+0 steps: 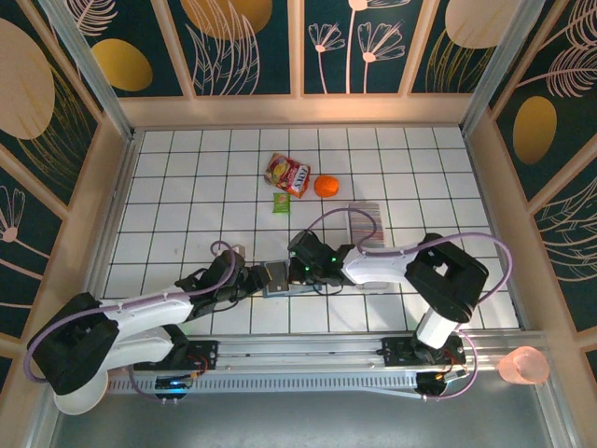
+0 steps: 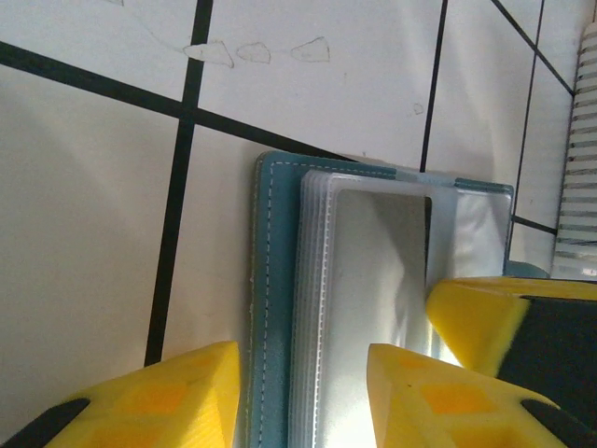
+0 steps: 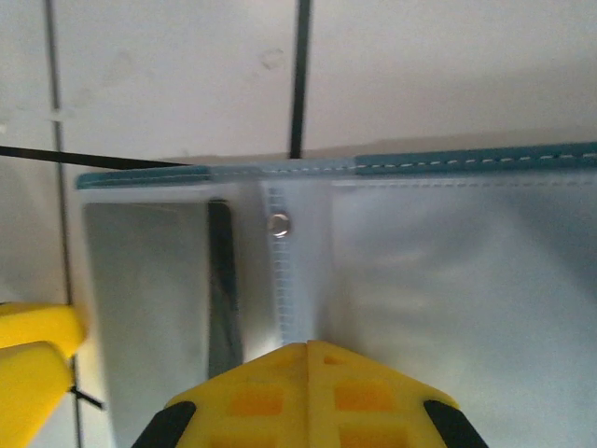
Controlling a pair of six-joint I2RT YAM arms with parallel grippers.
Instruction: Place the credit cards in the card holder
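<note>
The teal card holder lies open on the tiles between both grippers. In the left wrist view its teal edge and clear sleeves show, with a grey credit card inside a sleeve. My left gripper is open, its fingers straddling that edge and the sleeve stack. My right gripper is shut with nothing between its fingers, tips down on the sleeves beside the binding. The grey card lies to its left, a dark strip along its side. From above, the left gripper and right gripper flank the holder.
A ribbed clear tray sits just behind the right arm. Further back lie a small green packet, a snack bag and an orange. A pink cup stands outside the rail at right. Walls enclose the tiled floor.
</note>
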